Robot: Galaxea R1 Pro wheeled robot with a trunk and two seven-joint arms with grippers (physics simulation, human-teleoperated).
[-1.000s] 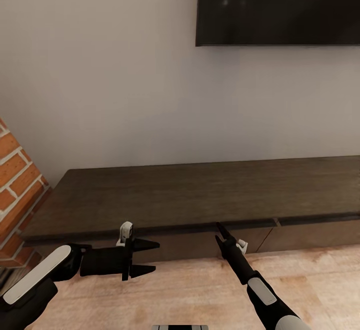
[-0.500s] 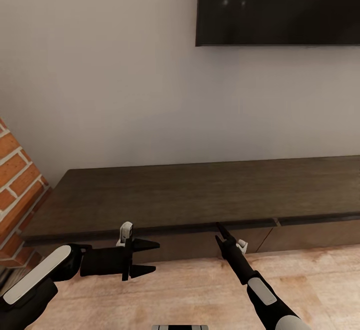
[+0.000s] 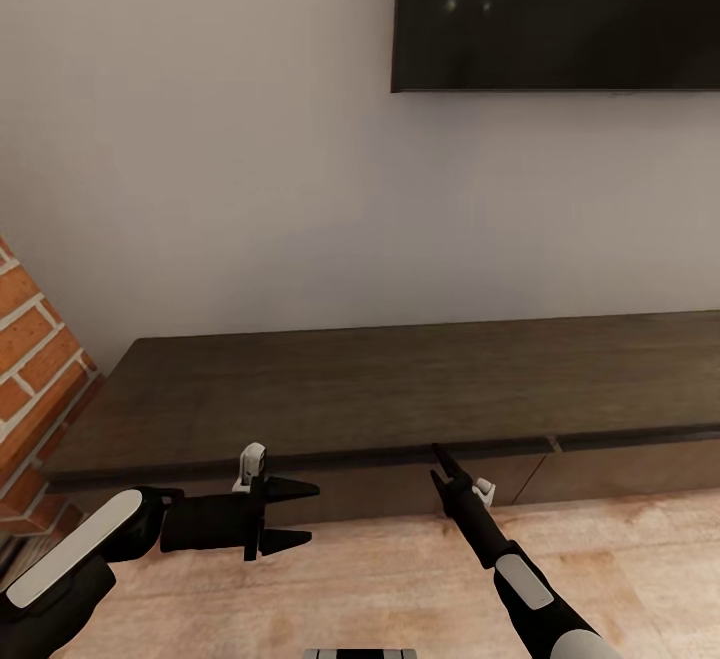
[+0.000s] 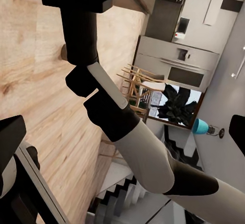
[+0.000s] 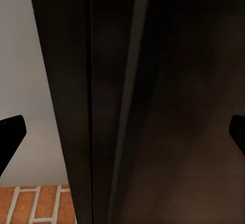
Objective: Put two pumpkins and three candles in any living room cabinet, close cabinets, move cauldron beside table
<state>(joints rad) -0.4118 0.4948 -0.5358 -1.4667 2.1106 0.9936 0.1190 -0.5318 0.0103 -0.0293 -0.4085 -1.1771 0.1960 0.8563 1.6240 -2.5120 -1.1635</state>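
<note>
1. The cabinet, long, low and dark brown, runs along the pale wall across the lower middle of the head view, its flat drawer fronts all flush and shut.
2. The left gripper sits in the lower left of the frame, low over the wood floor just in front of the cabinet's left end. Its two black fingers stand apart, pointing toward the right, with nothing between them.
3. The right gripper reaches up from the lower right, its tips at the top edge of a drawer front near the middle of the cabinet. In the head view its fingers look close together; in the right wrist view the two tips sit at opposite edges of the picture, spread wide, with the dark wood close ahead and nothing gripped.
4. A black television hangs on the wall in the upper right.
5. A brick column stands at the left edge, beside the cabinet's end.
6. In the left wrist view the right arm crosses the floor, with a kitchen beyond.
</note>
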